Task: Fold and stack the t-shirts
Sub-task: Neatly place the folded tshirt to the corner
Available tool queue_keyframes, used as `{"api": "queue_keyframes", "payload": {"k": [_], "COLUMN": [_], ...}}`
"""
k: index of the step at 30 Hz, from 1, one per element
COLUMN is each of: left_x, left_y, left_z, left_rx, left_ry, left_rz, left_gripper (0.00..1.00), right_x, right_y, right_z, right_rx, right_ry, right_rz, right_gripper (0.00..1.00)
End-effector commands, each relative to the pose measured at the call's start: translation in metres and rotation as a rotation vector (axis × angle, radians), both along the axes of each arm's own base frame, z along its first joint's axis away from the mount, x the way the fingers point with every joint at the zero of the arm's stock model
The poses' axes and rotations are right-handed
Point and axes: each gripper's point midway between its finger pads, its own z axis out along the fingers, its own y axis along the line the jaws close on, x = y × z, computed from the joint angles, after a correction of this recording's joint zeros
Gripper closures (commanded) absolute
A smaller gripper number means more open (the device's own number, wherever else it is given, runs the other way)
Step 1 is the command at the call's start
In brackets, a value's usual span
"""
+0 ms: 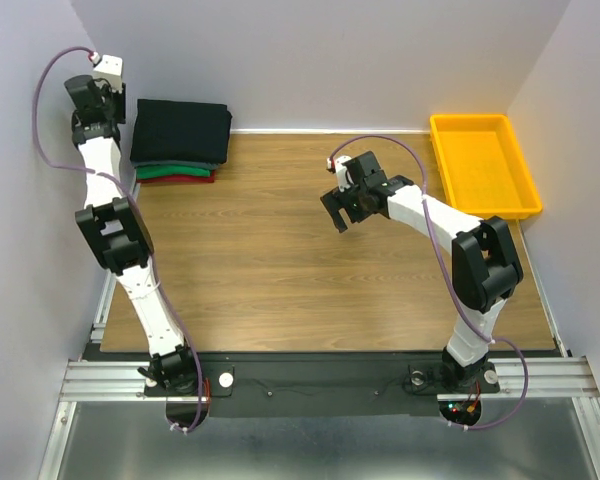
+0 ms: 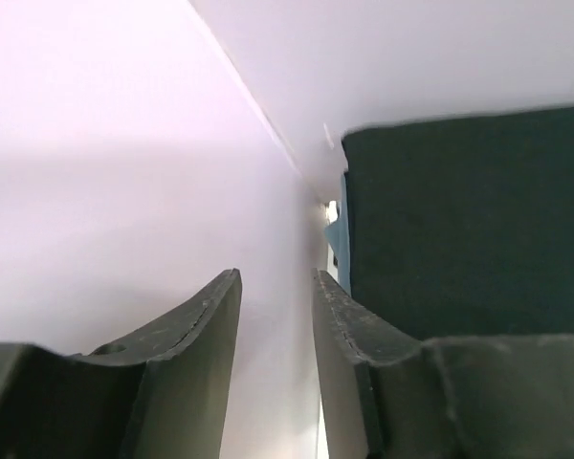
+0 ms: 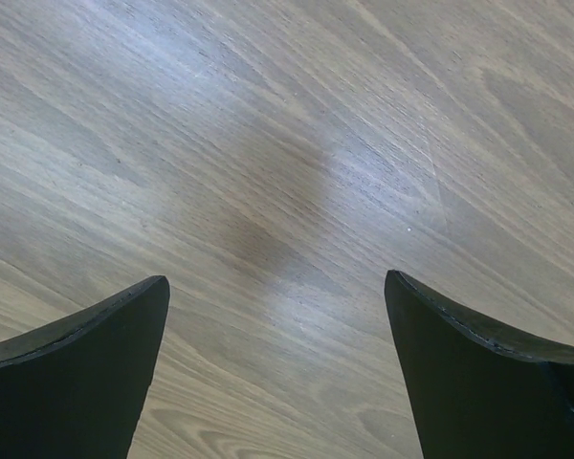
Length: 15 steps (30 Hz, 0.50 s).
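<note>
The t-shirts sit in one folded stack at the upper left of the top view, in the far corner of the wooden table (image 1: 280, 280) against the back wall. The black tee (image 1: 180, 130) lies on top and covers most of the pile; under its near edge a green tee (image 1: 168, 171) shows as a strip, and a red tee (image 1: 188, 179) as a thinner strip below that. In the left wrist view a sliver of slate-blue cloth (image 2: 340, 239) peeks out at the pile's edge, just left of the dark top layer.

The left gripper (image 2: 275, 279) is in the upper left of the top view, just beside the stack's left side and close to the side wall. Its jaws stand a narrow gap apart with only pale wall showing between them; they pinch nothing, and the dark cloth lies to the right of the right-hand finger.

The right gripper (image 3: 276, 277) hangs over the middle of the table, well apart from the stack, its jaws spread wide above bare wood grain.

At the upper right of the top view sits a yellow plastic bin (image 1: 480, 121), by the table's far right corner. All that shows inside it is its own yellow floor and walls.
</note>
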Motion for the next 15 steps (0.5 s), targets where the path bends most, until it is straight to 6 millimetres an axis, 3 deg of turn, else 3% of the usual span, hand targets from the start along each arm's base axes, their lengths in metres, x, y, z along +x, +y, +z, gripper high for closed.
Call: {"api": "queue_keyframes", "payload": {"k": [1,6,10,15], "left_x": [-0.024,-0.021,-0.013,-0.013], "left_y": [-0.022,-0.040,-0.034,-0.028], "left_z": [0.081,0.047,0.001,-0.038], "left_rx": [0.011,-0.025,-0.049,-0.063], "left_ry": [-0.137,-0.065,0.013,0.079], "left_rz": [-0.118,-0.157,-0.127,-0.102], "left_gripper": [0.55,0.58,0.63,0.68], "right_x": [-0.001,-0.001,-0.002,-0.004], "right_y": [0.005,0.005,-0.001,-0.005], "right_z": [0.011,0.016,0.018,0.016], "right_rx": [0.029,0.031,0.014,-0.003], "right_ry": [-0.020,-0.030,-0.042,-0.044], "right_rz": [0.023,0.027,0.014,0.007], "right_gripper": [0.00,0.00,0.00,0.00]}}
